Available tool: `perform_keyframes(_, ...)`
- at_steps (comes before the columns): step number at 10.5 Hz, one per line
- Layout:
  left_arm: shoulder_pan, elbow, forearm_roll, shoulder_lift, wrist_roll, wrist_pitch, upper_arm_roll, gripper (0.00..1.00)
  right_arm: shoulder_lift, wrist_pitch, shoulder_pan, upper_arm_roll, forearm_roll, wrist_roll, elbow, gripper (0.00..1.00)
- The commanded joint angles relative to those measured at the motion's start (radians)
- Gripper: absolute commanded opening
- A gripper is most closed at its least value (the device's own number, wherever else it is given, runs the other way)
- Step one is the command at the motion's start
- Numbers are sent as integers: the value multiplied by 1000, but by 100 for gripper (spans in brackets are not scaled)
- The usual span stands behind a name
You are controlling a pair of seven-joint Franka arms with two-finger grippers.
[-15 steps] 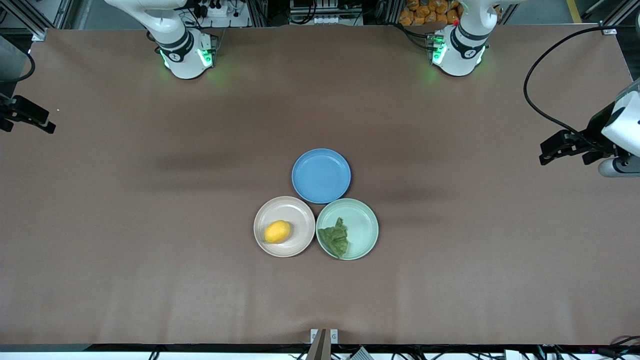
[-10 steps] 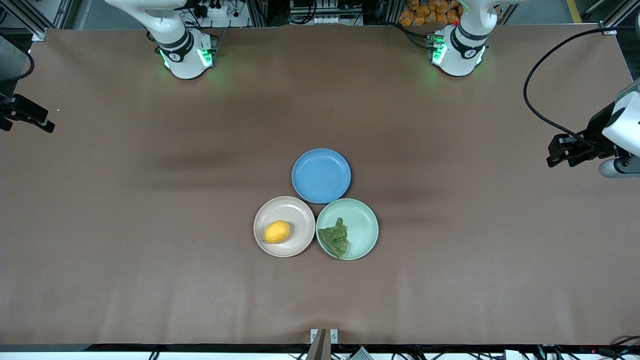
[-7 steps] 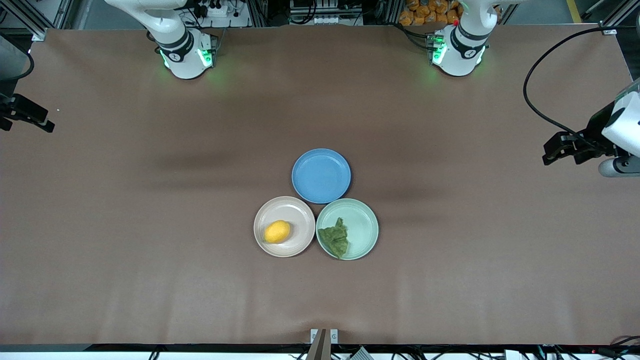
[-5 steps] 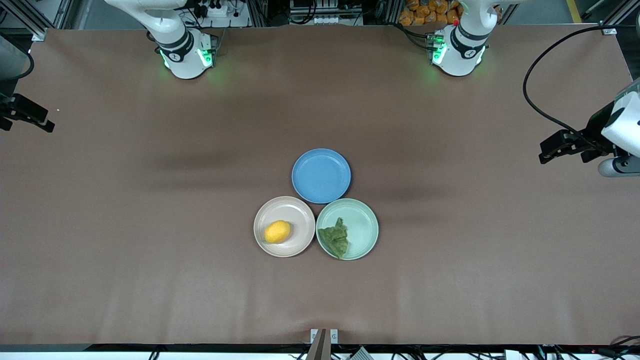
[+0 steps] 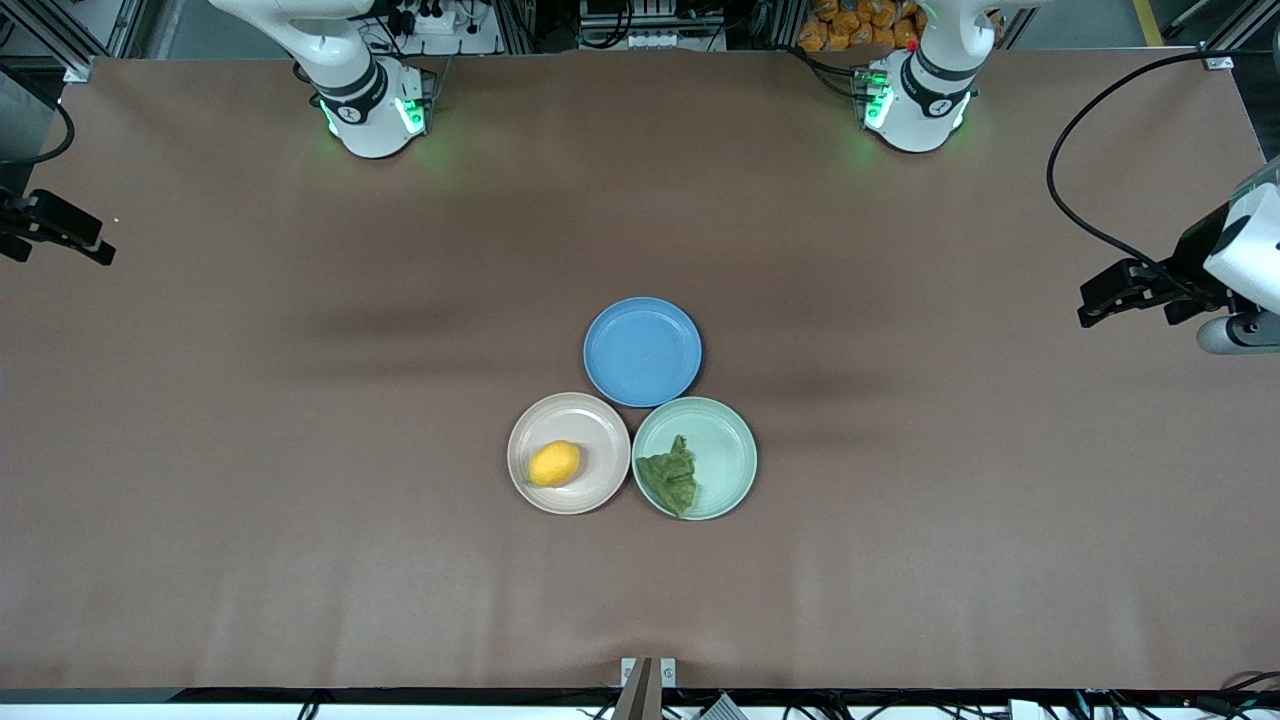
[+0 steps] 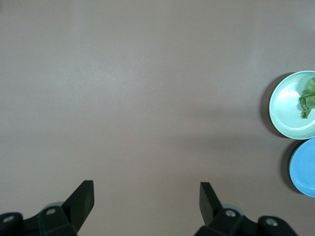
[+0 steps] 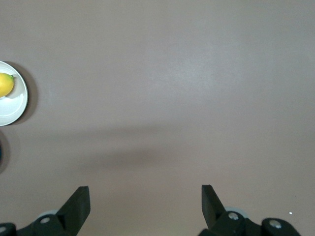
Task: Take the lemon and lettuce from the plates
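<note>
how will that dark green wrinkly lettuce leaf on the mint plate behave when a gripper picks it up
The dark green wrinkly lettuce leaf looks thin and crumpled, so probably floppy and light, drooping from a pinch. It lies flat on the pale mint green round plate, so fingers may scrape the plate.

A small yellow lemon (image 5: 554, 464) lies on the beige plate (image 5: 596, 490), a crumpled green lettuce (image 5: 670, 479) leaf on the touching mint plate (image 5: 725, 445) beside it

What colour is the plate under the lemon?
Beige-cream; the plate holding the lemon shows best in the front view.
</note>
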Motion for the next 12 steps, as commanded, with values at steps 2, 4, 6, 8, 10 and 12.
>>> perform_keyframes(2,0,8,8,-9,-19,-17,-4,100,-29,10,-11,12,-10,6,-34,100)
perform_keyframes(4,0,7,8,-9,-19,-17,-2,100,-29,11,-3,13,1,67,-58,100)
perform_keyframes(6,1,7,8,-9,-19,-17,-2,100,-28,28,1,18,1,93,-75,100)
perform_keyframes(8,1,7,8,-9,-19,-17,-2,100,-26,56,15,16,1,103,-96,100)
perform_keyframes(10,3,7,8,-9,-18,-17,-4,100,-25,89,29,16,1,127,-116,100)
perform_keyframes(12,-3,7,9,-7,-9,-17,-2,100,-24,111,52,16,1,171,-136,100)
